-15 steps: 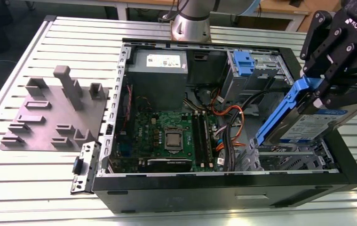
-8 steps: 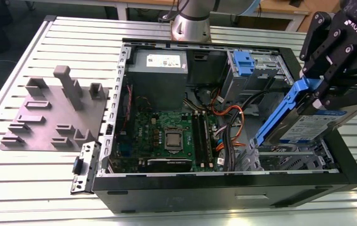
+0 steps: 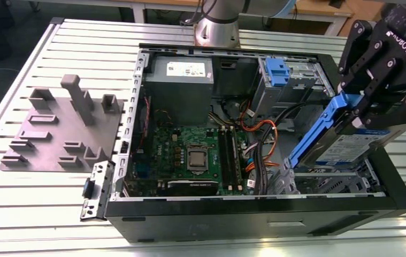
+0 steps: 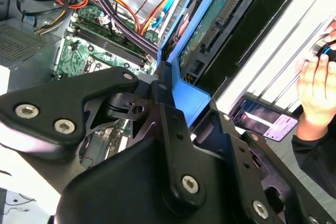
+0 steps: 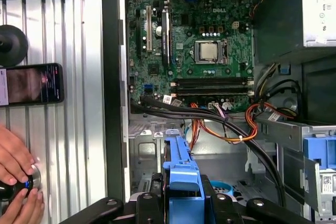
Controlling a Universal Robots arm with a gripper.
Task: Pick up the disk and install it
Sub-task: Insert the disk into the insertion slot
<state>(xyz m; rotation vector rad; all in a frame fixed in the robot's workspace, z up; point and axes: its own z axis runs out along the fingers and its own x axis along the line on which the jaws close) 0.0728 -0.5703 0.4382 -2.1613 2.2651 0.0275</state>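
My pincer (image 3: pixel 363 110) is clamped on the disk (image 3: pixel 345 147), tilted above the case (image 3: pixel 260 214); its low corner could probably snag those cables (image 3: pixel 260 128).

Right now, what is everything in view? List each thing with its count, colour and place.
computer case: one, black, open on the slatted table
motherboard: one, green, inside the case
power supply: one, grey, case's far corner
fixture block: one, grey, exterior view's left
phone: one, black, on the table
disk: one, silver in blue bracket, tilted over the case's open bay
person's hands: two, beside the phone
gripper: one, black, shut on the disk
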